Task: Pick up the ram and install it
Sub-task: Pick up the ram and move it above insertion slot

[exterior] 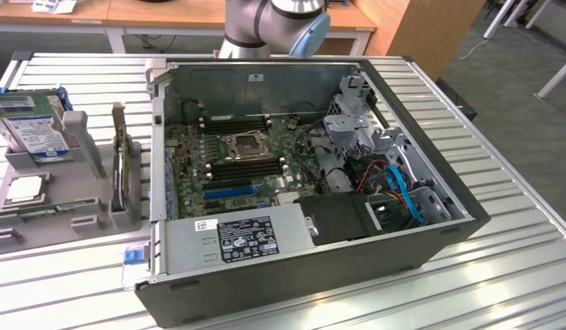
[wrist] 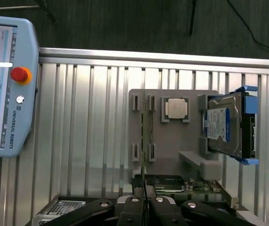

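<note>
The ram [wrist: 144, 136] is on edge in my gripper, above a grey holder [wrist: 172, 141], a thin green line in the wrist view. In the exterior view the ram [exterior: 58, 206] is a green strip at the left edge, by the blue-labelled hard drive. My gripper [wrist: 146, 205] hangs well above the holder, in line with the ram's edge, its black fingers [wrist: 133, 212] shut on the ram. The open computer case [exterior: 430, 240] lies on its side, and black memory slots [exterior: 246, 168] flank the processor socket [exterior: 244, 144].
A blue-labelled hard drive [wrist: 221, 125] leans in the holder beside the chip [wrist: 177, 108]. An expansion card [exterior: 125, 165] stands on edge between holder and case. A teach pendant [wrist: 7, 84] lies on the slatted metal table [wrist: 87, 117]. The arm's base [exterior: 264, 20] rises behind the case.
</note>
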`<state>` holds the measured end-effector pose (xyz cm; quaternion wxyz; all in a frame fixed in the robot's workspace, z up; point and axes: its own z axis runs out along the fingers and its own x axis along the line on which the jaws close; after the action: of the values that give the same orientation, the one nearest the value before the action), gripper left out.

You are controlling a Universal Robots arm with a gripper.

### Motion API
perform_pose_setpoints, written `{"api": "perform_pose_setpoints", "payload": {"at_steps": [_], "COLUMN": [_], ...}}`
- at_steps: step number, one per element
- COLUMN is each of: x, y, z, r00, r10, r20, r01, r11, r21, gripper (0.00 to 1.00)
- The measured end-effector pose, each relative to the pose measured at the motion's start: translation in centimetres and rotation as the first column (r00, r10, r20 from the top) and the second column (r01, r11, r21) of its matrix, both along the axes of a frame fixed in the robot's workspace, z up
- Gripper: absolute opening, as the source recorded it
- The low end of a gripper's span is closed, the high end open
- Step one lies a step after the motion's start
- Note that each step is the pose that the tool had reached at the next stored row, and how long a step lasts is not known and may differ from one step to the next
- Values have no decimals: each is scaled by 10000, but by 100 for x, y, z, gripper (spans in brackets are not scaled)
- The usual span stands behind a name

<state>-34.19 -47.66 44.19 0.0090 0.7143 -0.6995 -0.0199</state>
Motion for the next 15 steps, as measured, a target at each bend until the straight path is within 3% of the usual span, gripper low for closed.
{"api": "perform_pose_setpoints", "payload": {"at_steps": [15], "x": [406], "y": [0], "z": [0], "r00": [9999], "r10": [127], "r20": [-2], "r01": [-127], "r11": [9999], "r21": [0], "gripper": [11]}}
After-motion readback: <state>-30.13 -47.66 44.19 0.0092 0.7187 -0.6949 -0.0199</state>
